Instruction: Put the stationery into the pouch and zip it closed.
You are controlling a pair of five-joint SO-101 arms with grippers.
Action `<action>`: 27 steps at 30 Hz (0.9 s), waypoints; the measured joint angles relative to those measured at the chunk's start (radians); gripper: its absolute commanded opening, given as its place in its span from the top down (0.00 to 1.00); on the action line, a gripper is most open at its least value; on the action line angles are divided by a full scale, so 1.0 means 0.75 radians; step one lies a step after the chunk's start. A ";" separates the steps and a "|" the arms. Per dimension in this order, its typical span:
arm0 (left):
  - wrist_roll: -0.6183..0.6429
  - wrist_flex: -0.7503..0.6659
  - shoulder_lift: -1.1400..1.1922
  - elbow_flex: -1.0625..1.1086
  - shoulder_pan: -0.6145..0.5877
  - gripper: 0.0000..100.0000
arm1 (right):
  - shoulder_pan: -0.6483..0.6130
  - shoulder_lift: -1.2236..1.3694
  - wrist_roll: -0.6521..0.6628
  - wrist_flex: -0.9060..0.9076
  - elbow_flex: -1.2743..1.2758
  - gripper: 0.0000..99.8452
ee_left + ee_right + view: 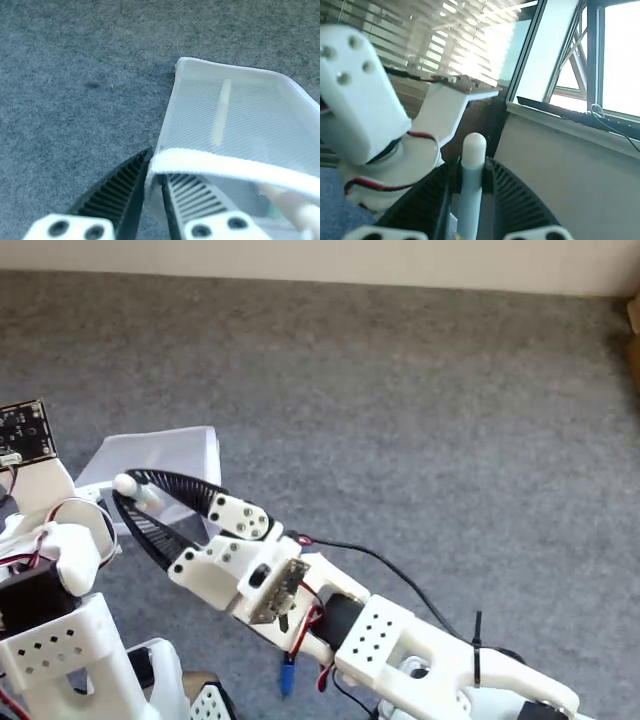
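The white mesh pouch point(165, 452) lies on the grey carpet at the left. My left gripper point(152, 175) is shut on the pouch's point(235, 115) thick white rim, holding the mouth up. Through the mesh a pale stick point(221, 112) shows inside. My right gripper point(121, 489) reaches across from the lower right to the pouch's near edge. It is shut on a white pen point(129, 484), whose rounded tip pokes out past the black fingers. In the right wrist view the pen point(473, 150) stands upright in the right gripper point(471, 171). A pale rod end point(292, 206) shows at the pouch's mouth.
The left arm's white body point(55, 570) stands at the lower left, close beside the right gripper. A small blue connector hangs from the right arm's wires. Bare grey carpet point(420, 410) stretches behind and to the right.
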 measured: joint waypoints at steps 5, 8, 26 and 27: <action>0.000 0.000 0.000 0.000 0.000 0.99 | 0.000 0.000 0.008 0.000 0.043 0.99; 0.000 0.000 0.000 0.000 0.000 0.99 | 0.000 0.000 0.008 0.000 0.043 0.98; 0.000 0.000 -0.008 0.027 -0.004 0.99 | 0.000 0.000 0.008 0.151 0.043 0.83; 0.000 0.000 -0.012 0.035 -0.004 0.99 | 0.000 0.000 0.008 0.151 0.043 0.83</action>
